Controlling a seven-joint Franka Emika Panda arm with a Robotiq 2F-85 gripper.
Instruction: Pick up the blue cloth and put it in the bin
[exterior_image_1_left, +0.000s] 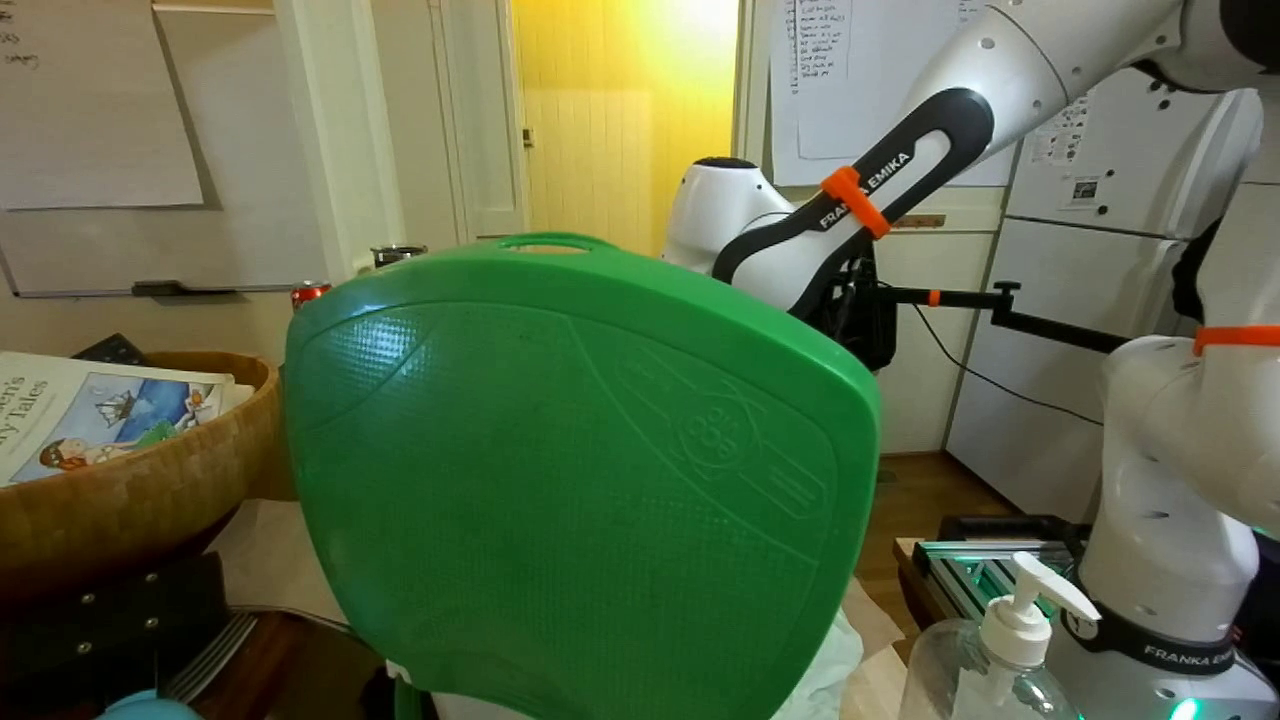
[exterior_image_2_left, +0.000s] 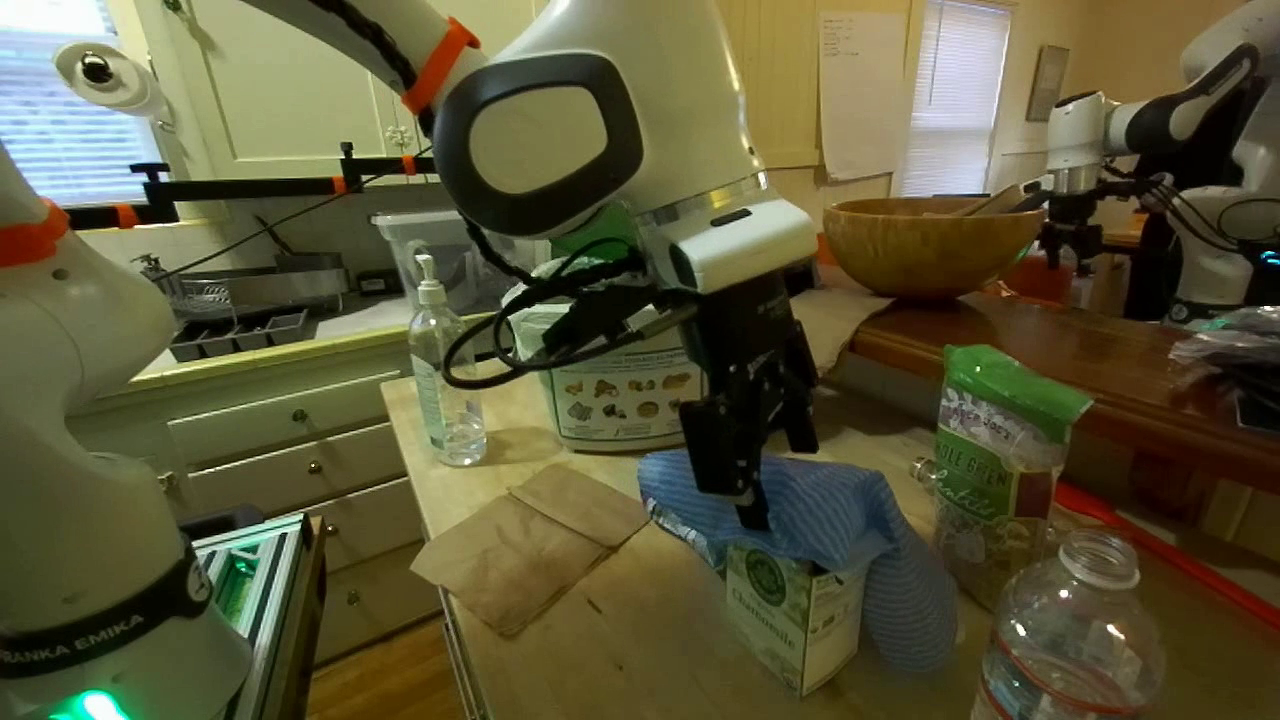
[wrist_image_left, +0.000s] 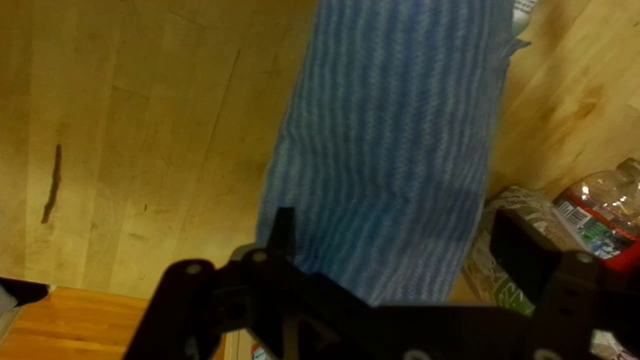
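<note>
Right of centre in an exterior view, the cloth (exterior_image_2_left: 850, 510) lies draped over a tea box (exterior_image_2_left: 790, 620), one end hanging down the box's right side. The gripper (wrist_image_left: 392, 235) points down at the cloth, and the step in hand seems to be the grasp. To do it well, come straight down over a raised fold and close on fabric alone, so that the box is not pinched and lifted too. At lower right in the wrist view, the lentil bag (exterior_image_2_left: 1000, 450) shows just behind a finger, so sideways drift there could knock it. A high lift should free the hanging end before the carry toward the bin (exterior_image_2_left: 630, 395), near the centre of an exterior view.

As for the jaws, they stand wide apart, with cloth showing between them and nothing gripped; whether either side touches the cloth, I cannot tell.
</note>
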